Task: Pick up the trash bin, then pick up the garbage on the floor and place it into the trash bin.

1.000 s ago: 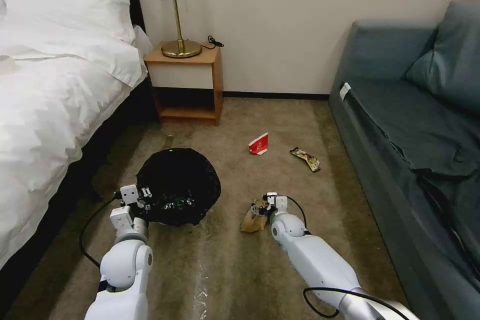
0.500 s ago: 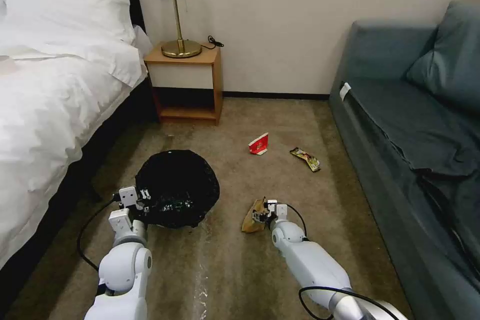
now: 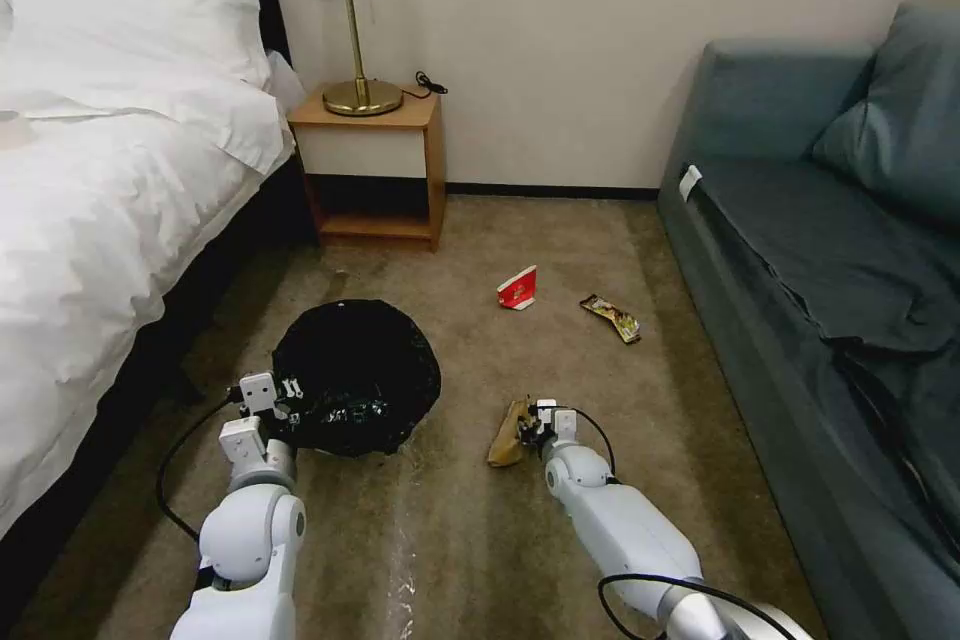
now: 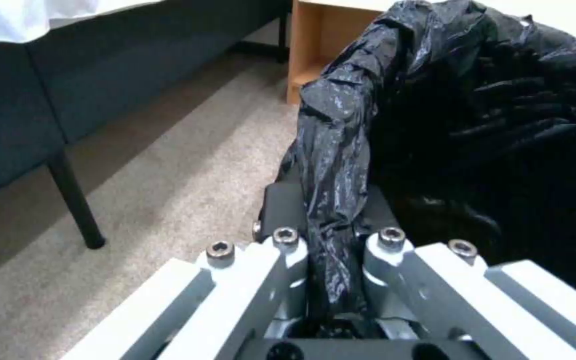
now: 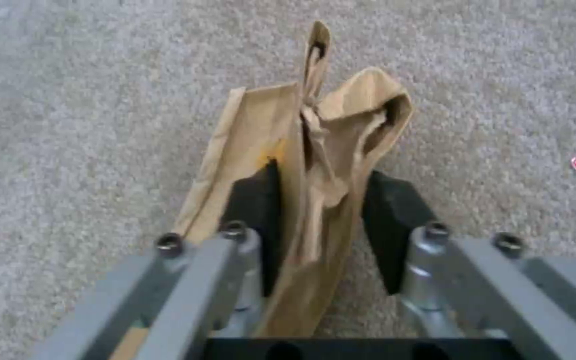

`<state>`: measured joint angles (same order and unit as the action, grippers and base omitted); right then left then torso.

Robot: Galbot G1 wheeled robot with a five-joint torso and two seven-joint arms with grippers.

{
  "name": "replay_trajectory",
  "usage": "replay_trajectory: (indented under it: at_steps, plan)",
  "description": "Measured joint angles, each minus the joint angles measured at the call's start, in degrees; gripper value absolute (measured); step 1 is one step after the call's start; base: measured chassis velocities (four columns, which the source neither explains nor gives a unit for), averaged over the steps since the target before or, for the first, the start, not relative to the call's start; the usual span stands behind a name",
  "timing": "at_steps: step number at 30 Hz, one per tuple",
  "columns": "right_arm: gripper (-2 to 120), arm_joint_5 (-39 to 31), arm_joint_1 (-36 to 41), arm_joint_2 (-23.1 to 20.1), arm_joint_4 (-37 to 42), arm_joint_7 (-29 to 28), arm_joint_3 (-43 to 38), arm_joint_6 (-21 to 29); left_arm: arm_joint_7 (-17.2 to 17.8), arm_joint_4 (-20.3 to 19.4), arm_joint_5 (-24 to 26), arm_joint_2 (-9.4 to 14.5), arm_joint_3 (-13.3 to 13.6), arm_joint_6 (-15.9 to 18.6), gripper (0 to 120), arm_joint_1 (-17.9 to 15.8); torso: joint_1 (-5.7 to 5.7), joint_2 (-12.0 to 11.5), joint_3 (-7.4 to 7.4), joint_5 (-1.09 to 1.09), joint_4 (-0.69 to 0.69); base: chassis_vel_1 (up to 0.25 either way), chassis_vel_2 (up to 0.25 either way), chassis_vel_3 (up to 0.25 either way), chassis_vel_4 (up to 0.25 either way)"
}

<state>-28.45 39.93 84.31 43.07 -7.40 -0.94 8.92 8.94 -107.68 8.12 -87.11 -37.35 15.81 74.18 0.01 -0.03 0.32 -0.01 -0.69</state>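
Since a second ago the right claw has come down over the crumpled brown paper bag on the carpet and begun closing around it. Its pads flank the bag, the far one not visibly pressing, so I cannot tell if it grips. The left claw is clamped on the black-lined rim of the trash bin, beside the bed. Farther off lie the red-and-white carton and snack wrapper, near the sofa.
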Motion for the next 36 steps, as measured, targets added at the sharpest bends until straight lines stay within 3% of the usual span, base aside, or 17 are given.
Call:
replay_trajectory:
  at_steps: [3,7,22,36]
  plan:
    - [11,0.24,0.20,-0.15,0.37,0.00,-0.17,-0.24,0.00,0.24,-0.01,-0.12,0.22,-0.04,4,-0.12,0.00,0.00,0.00,0.00,0.00,0.000,0.000,0.000,0.000]
    - [1,0.30,0.43,-0.39,0.84,-0.09,-0.25,-0.29,-0.01,0.35,-0.11,-0.25,0.38,-0.08,4,-0.16,0.00,0.00,0.00,0.00,0.00,0.000,0.000,0.000,0.000]
    - [0,-0.39,0.87,-2.08,6.93,-1.84,-0.11,-0.67,-0.06,0.74,-0.14,-0.22,0.66,-0.12,4,-0.55,0.00,0.00,0.00,0.00,0.00,0.000,0.000,0.000,0.000]
    - [0,0.22,-3.36,-3.83,26.20,-7.40,3.08,-8.07,-0.11,1.59,0.29,0.04,0.94,-0.18,4,-1.02,0.00,0.00,0.00,0.00,0.00,0.000,0.000,0.000,0.000]
